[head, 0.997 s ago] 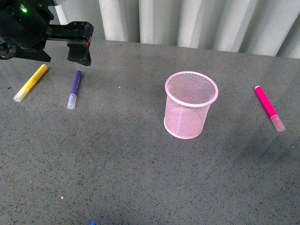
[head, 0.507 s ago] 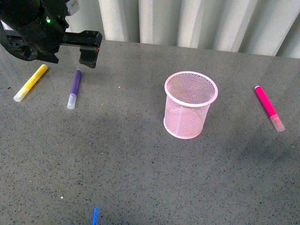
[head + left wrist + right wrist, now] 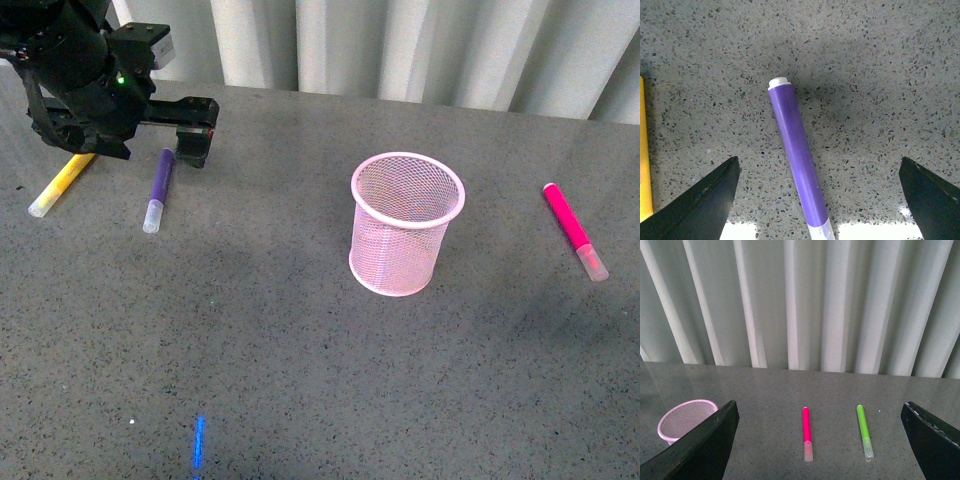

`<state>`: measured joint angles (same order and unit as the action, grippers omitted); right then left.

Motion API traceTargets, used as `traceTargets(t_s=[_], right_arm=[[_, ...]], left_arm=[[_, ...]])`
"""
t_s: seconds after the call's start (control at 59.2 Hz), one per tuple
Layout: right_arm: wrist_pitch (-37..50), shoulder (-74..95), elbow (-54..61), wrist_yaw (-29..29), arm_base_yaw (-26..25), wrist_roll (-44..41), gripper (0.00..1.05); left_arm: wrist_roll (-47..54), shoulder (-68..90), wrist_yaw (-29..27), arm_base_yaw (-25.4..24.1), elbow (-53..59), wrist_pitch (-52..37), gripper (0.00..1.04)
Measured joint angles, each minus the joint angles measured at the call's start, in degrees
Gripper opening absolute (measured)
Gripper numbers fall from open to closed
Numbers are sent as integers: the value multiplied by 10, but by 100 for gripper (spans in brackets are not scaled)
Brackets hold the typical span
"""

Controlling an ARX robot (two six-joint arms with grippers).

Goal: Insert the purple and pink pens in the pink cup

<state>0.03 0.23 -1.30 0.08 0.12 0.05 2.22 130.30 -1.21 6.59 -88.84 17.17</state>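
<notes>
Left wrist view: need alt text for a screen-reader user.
A purple pen lies flat on a speckled grey table, between the wide-open jaws of the left gripper, untouched. The edge of a yellow marker shows beside it.

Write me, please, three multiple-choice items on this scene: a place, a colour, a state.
1. The purple pen lies: A left of the pink cup; B inside it; C right of it.
2. Beside the pink pen lies a pen coloured: A blue; B green; C orange.
3. The left pincer is: A open; B shut on the purple pen; C shut on the cup.
A: it lies far left of the cup. B: the right wrist view shows a green pen. A: its jaws stand wide apart, the pen between.
</notes>
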Motion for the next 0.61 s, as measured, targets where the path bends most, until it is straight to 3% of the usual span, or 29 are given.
traceTargets(t_s=[0.574, 0.608], right_arm=[[0, 0, 0, 0, 0, 0, 98], [0, 0, 0, 0, 0, 0, 98]], left_arm=[[-8, 69, -19, 1, -71, 32, 98], [-8, 70, -19, 3, -73, 35, 94]])
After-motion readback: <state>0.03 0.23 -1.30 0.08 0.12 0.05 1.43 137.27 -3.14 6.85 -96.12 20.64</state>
